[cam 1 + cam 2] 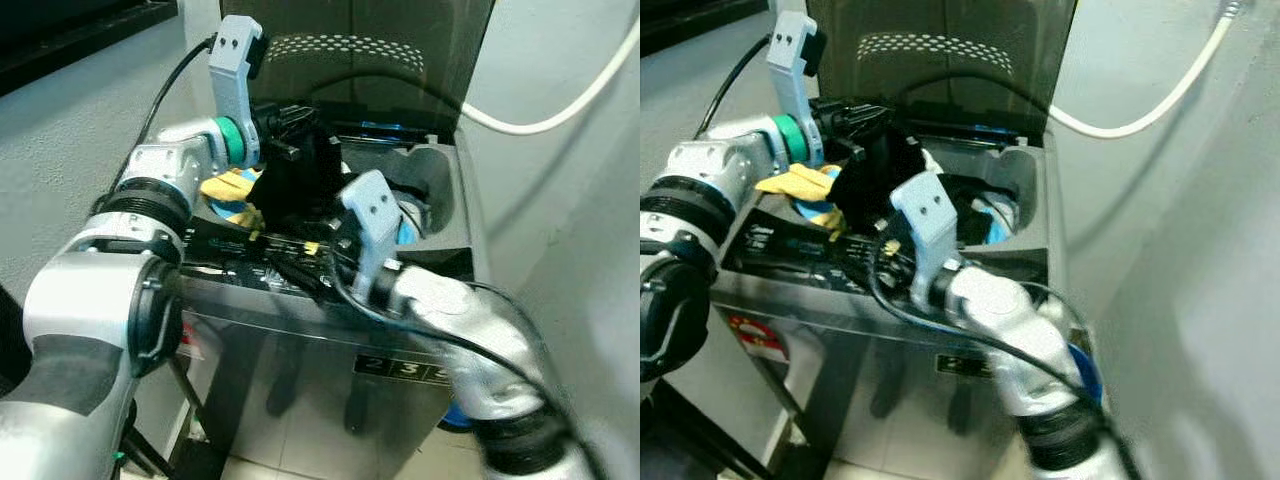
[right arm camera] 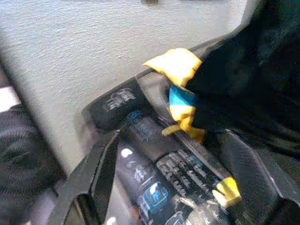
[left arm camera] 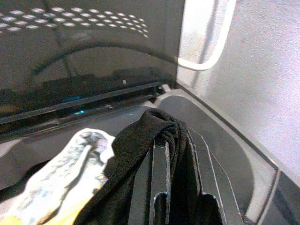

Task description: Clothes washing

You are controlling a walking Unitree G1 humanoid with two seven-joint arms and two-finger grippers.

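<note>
Laundry is going into a top-loading washing machine (image 1: 420, 330) whose lid (image 1: 380, 50) stands raised at the back, so the tub is free to receive clothes. The left gripper (image 3: 176, 176) is held over the opening with its two black fingers pressed together on a black garment (image 3: 140, 150), which is draped over the fingertips and hangs down toward the tub; I judge it is kept high so that the cloth clears the rim before it is let go. Just beside it lies a yellow and blue cloth (image 1: 232, 192), partly over the left edge of the opening (some of it seems to rest on the rim, not inside).

The right gripper (image 2: 159, 206) is low at the front of the machine, over the control panel (image 2: 154, 173) with its printed labels; whether its fingers are apart or together I cannot tell. Probably it is moving there to help push the clothes in. A white hose (image 1: 560, 105) runs along the wall behind. The loading step looks not yet finished.
</note>
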